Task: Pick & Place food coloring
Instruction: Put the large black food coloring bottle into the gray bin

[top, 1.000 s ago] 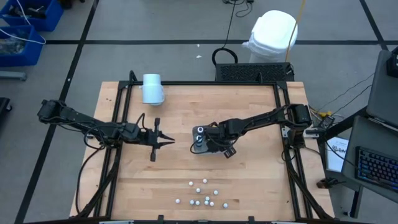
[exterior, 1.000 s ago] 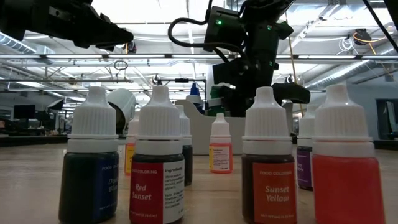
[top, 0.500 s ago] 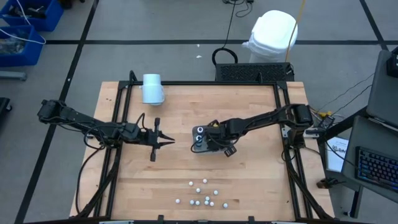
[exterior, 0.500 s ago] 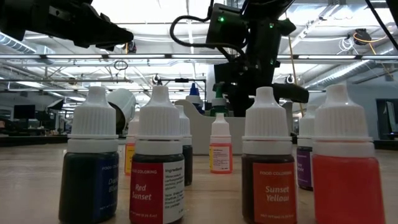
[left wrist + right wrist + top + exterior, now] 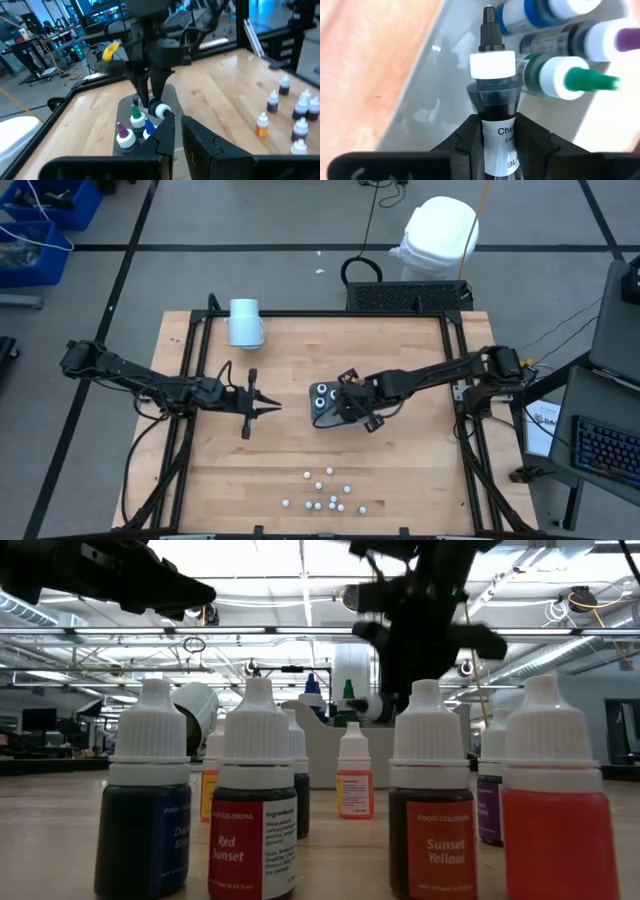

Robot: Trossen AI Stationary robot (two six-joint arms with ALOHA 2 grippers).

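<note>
The whole table (image 5: 300,440) is seen from directly overhead in the high view. The low view is set at tabletop level, very near the loose bottles (image 5: 253,790), facing the room beyond. Each wrist view is taken past its own fingers; the tray (image 5: 172,95) is shared by both, closest in the right.

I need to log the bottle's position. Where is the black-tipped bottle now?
The black-tipped bottle is in the right gripper, over the tray at the table's middle, beside the green-tipped bottle.
</note>
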